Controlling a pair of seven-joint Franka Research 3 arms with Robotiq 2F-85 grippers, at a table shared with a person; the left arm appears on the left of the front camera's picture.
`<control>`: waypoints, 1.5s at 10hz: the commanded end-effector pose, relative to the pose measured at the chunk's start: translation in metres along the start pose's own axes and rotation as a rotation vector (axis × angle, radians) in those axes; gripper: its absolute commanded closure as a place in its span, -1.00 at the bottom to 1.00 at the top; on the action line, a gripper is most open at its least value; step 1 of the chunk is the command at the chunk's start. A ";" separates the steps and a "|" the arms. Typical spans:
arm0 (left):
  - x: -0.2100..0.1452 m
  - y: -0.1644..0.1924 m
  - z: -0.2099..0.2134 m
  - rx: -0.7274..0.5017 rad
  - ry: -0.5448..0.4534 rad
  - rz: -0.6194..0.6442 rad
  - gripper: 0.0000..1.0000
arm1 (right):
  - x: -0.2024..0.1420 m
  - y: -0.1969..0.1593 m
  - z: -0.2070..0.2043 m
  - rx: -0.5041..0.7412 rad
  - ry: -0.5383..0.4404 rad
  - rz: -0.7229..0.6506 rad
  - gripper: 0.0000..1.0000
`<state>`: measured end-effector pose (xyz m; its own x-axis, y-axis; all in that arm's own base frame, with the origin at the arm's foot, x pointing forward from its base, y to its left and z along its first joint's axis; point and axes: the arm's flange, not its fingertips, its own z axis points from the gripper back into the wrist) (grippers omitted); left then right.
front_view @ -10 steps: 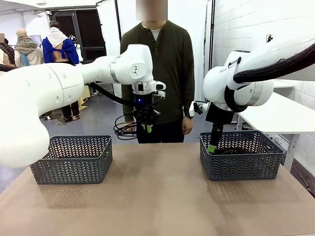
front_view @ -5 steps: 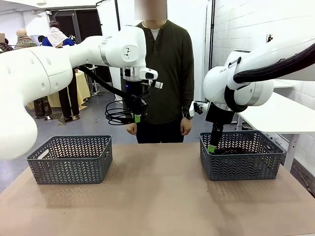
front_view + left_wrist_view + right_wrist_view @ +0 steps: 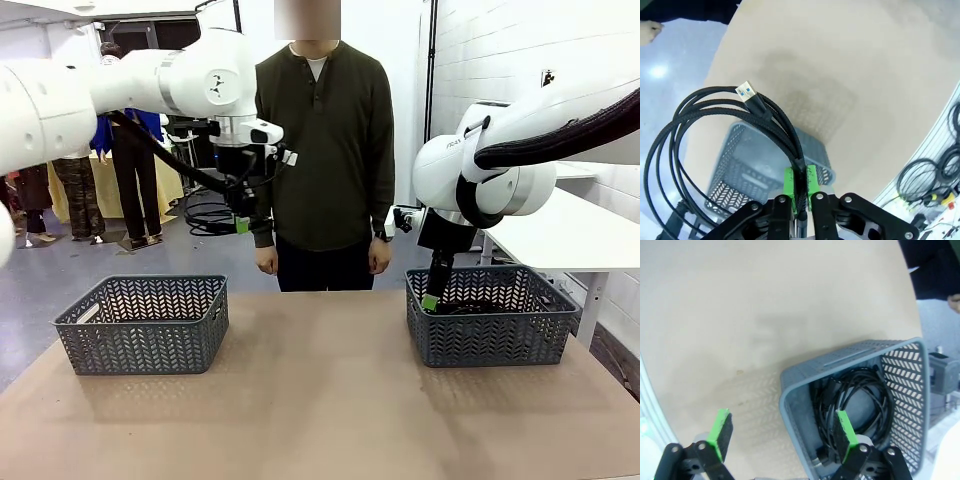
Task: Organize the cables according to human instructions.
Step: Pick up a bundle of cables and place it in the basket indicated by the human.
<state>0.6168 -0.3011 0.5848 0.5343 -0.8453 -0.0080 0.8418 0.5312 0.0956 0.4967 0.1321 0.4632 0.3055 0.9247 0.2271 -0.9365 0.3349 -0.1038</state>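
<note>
Tan flat tabletop (image 3: 320, 400) spans the front view's lower half. Person in dark olive long-sleeved henley (image 3: 322, 130) stands at 12 o'clock behind the far edge, arms down.

Left white arm's black two-finger gripper with green pads (image 3: 242, 222) is raised high at about 10 o'clock from table centre, above and beyond the left basket. In the left wrist view its gripper (image 3: 800, 186) is pinched tight on a coiled black braided cable (image 3: 715, 145); loops hang out toward 9 o'clock, and a silver-and-blue USB plug (image 3: 746, 92) sticks out on top of the coil. In the front view that cable (image 3: 205, 212) dangles just left of the fingers.

Right white arm's gripper (image 3: 432, 295) hangs at 3 o'clock, at the near-left rim of the right basket; in the right wrist view it (image 3: 784, 435) is spread wide, empty.

Grey plastic lattice basket on the left (image 3: 145, 325) sits at 9 o'clock. Matching grey lattice basket on the right (image 3: 490, 318) sits at 3 o'clock; right wrist view shows this basket (image 3: 790, 390) with loose black coiled cables (image 3: 855, 400) lying inside.
</note>
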 end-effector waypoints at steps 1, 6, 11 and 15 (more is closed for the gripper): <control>-0.065 -0.022 -0.029 -0.034 -0.045 -0.099 1.00 | 0.001 -0.002 0.000 0.000 0.010 0.001 -1.00; -0.051 0.002 -0.021 -0.049 -0.021 -0.084 1.00 | 0.001 -0.002 0.000 0.000 0.010 0.001 -1.00; -0.051 0.002 -0.021 -0.049 -0.021 -0.084 1.00 | 0.001 -0.002 0.000 0.000 0.010 0.001 -1.00; -0.077 0.007 -0.026 -0.049 -0.067 -0.166 1.00 | 0.001 -0.002 0.000 0.000 0.010 0.001 -1.00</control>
<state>0.5921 -0.2490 0.5592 0.4286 -0.9031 0.0251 0.9020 0.4294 0.0457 0.4968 0.1321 0.4631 0.3055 0.9247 0.2273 -0.9366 0.3349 -0.1035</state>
